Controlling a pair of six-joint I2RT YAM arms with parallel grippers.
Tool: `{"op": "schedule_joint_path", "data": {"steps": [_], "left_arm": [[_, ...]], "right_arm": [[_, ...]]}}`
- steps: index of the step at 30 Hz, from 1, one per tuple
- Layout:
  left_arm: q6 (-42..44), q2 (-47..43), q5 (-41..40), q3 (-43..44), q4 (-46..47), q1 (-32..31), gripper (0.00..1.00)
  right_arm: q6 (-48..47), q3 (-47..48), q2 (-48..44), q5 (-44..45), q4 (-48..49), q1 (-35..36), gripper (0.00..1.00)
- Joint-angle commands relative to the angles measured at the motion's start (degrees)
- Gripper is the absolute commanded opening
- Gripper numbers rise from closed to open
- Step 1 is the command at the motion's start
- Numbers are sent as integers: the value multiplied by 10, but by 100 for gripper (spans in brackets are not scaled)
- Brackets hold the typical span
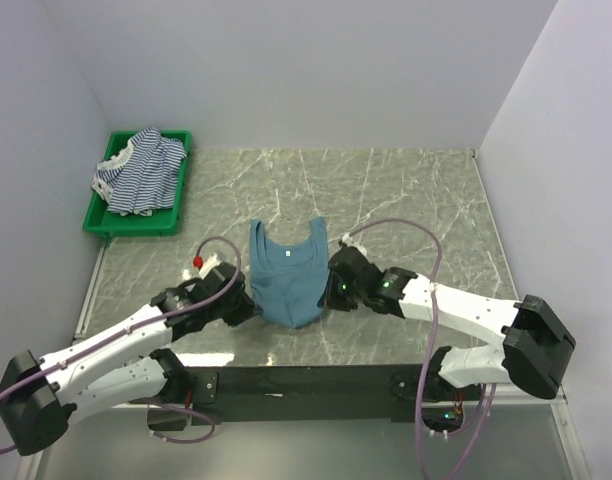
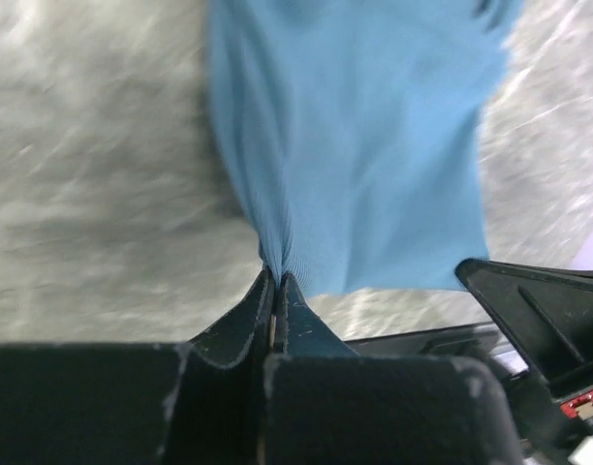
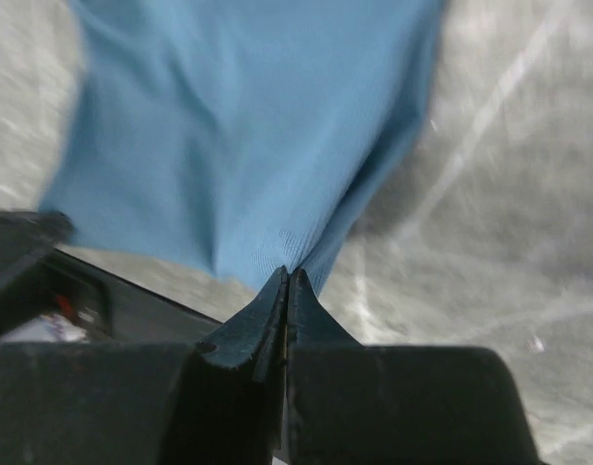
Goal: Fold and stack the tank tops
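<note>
Plain teal-blue sleeveless cloth tank top [image 1: 286, 272]: judged light, limp and unbreakable, likely to sag and wrinkle between holds; best taken at the two lower side edges and drawn taut for a clean fold. Lies at the near middle of the grey marbled table [image 1: 406, 200], straps away from the arms, hem end bunched and narrowed. Left gripper [image 2: 277, 283] pinched tight on its left lower edge; right gripper [image 3: 288, 275] likewise clamped on the right lower edge. Thin-striped blue-and-white tank top [image 1: 138, 170] heaped in the green plastic tray [image 1: 131, 229], far left corner
</note>
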Motion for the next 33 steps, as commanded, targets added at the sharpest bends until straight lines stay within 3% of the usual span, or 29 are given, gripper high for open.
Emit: {"op": "schedule_joint_path", "data": {"steps": [1, 9, 14, 16, 17, 18, 19, 20, 21, 22, 23, 27, 33], "left_arm": [[19, 38, -29, 77, 6, 16, 1], [124, 169, 34, 180, 94, 187, 1], [156, 322, 72, 295, 146, 280, 1], [173, 414, 81, 360, 170, 295, 1], [192, 476, 93, 382, 178, 308, 10], [204, 508, 97, 407, 192, 315, 16], [208, 538, 84, 466, 175, 321, 25], [209, 562, 78, 485, 170, 330, 46], [223, 595, 118, 496, 210, 337, 60], [230, 610, 131, 527, 205, 343, 83], [234, 621, 125, 547, 190, 349, 91], [241, 578, 90, 544, 174, 349, 92], [210, 444, 26, 399, 146, 325, 85]], "right_arm": [[-33, 66, 19, -3, -10, -34, 0], [-121, 202, 113, -83, -8, -179, 0], [-160, 396, 273, -132, -42, -245, 0], [-178, 467, 358, -129, -73, -267, 7], [-191, 529, 387, -138, -88, -273, 14], [-191, 555, 413, -135, -96, -279, 28], [-191, 577, 453, -135, -98, -291, 36], [-193, 599, 465, -134, -97, -296, 43], [-197, 607, 475, -125, -96, -299, 55], [-199, 608, 478, -119, -90, -307, 61], [-203, 602, 475, -113, -85, -309, 65], [-219, 561, 442, -69, -80, -312, 68], [-244, 389, 354, -90, 4, -302, 75]]}}
